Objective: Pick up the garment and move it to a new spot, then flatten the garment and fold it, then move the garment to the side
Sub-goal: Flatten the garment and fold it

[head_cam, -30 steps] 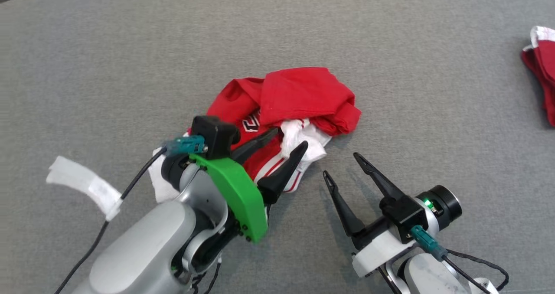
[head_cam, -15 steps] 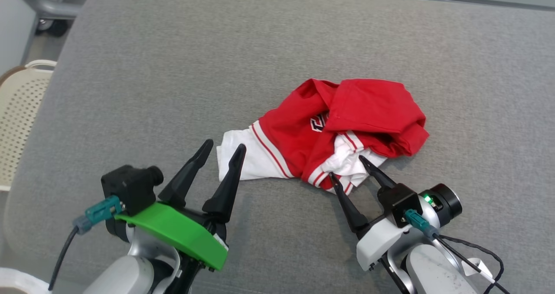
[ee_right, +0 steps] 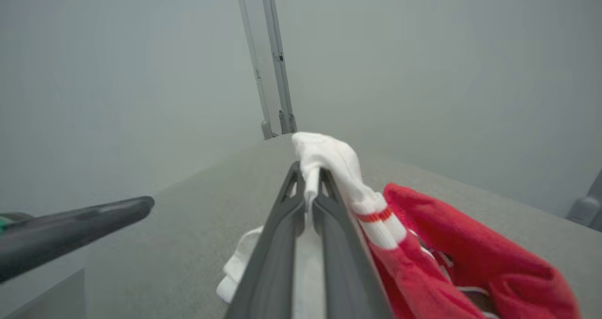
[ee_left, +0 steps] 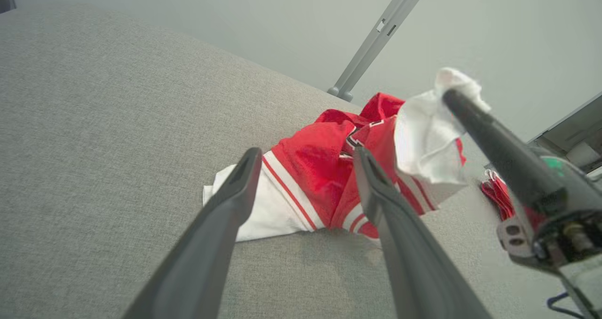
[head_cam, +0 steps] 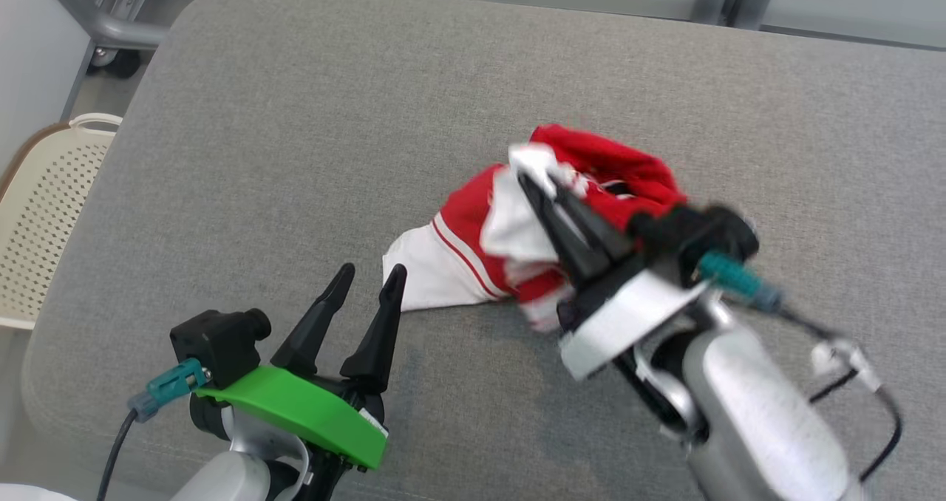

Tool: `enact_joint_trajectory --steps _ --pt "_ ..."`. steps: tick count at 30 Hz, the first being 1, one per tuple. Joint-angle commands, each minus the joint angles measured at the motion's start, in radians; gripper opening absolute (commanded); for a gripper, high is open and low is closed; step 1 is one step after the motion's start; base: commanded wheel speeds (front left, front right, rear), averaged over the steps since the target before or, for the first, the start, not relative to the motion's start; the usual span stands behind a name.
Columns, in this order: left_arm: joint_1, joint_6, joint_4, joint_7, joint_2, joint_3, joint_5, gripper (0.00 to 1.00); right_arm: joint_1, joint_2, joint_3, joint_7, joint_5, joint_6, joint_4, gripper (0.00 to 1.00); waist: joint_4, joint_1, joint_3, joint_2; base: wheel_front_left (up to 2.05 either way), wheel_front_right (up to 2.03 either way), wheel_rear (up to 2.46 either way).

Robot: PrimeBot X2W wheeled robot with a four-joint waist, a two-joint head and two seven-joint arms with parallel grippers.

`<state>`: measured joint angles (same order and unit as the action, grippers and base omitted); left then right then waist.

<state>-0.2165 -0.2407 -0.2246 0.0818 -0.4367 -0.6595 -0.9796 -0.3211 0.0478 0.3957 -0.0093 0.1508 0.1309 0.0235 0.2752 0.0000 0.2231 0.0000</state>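
Pinching the garment (head_cam: 462,220) by a sleeve, right gripper (head_cam: 540,182) holds that sleeve above the table (head_cam: 295,117); left gripper (head_cam: 372,270) (front edge) gapes empty.

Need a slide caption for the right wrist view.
Right gripper shut on a white fold of the red-and-white jersey garment, held above the grey fabric surface.

A grey cloth-covered surface (head_cam: 295,117) stands before pale walls (ee_right: 94,74) — a grey metal frame (head_cam: 111,22) behind it, a cream perforated basket (head_cam: 44,213) beside its left edge.
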Motion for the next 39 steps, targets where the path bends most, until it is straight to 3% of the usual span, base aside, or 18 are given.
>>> enact_joint_trajectory --steps 1,2,7,12,15,20,28,33,36,39 --pt "-0.013 0.009 0.012 0.011 0.01 0.003 0.002 1.0 -0.07 0.008 0.003 0.093 0.076 0.0 -0.108 0.0 -0.01 0.0 -0.01 0.0 0.0 0.0 0.0" --pt "-0.013 0.009 0.012 0.011 0.01 0.003 0.002 1.0 -0.07 0.008 0.003 0.093 0.076 0.0 -0.108 0.0 -0.01 0.0 -0.01 0.0 0.0 0.0 0.0" --pt "-0.031 0.027 0.044 0.017 0.033 -0.013 0.006 1.0 -0.245 0.004 -0.055 0.337 0.294 0.0 -0.274 0.0 -0.002 0.0 -0.028 0.0 0.0 0.0 0.0" --pt "-0.037 0.027 0.081 0.027 0.052 -0.027 0.019 1.0 -0.437 0.005 -0.152 0.476 0.5 0.0 -0.196 0.0 0.013 0.0 -0.058 0.0 0.0 0.0 0.0" --pt "-0.035 0.027 0.088 0.028 0.06 -0.03 0.011 1.0 -0.551 0.004 -0.231 0.499 0.52 0.0 -0.075 0.0 0.021 0.0 -0.071 0.0 0.0 0.0 0.0" --pt "-0.02 0.024 0.087 0.034 0.056 -0.024 0.0 1.0 -0.656 0.006 -0.32 0.55 0.424 0.0 0.067 0.0 0.017 0.0 -0.075 0.0 0.0 0.0 0.0" --pt "-0.014 0.026 0.073 0.027 0.037 -0.015 -0.003 1.0 -0.443 0.033 -0.548 0.664 0.27 0.0 -0.018 0.0 -0.058 0.0 -0.05 0.0 0.0 0.0 0.0" --pt "-0.042 0.029 0.069 0.018 0.04 -0.024 0.009 1.0 -0.243 0.049 -0.695 0.724 0.271 0.0 -0.101 0.0 -0.082 0.0 -0.024 0.0 0.0 0.0 0.0" --pt "-0.044 0.029 0.075 0.011 0.031 -0.026 0.01 1.0 -0.085 0.038 -0.694 0.791 0.328 0.0 -0.19 0.0 -0.099 0.0 -0.01 0.0 0.0 0.0 0.0" --pt "-0.044 0.031 0.077 0.006 0.025 -0.026 0.008 1.0 0.109 0.022 -0.618 0.87 0.399 0.0 -0.301 0.0 -0.115 0.0 -0.003 0.0 0.0 0.0 0.0"
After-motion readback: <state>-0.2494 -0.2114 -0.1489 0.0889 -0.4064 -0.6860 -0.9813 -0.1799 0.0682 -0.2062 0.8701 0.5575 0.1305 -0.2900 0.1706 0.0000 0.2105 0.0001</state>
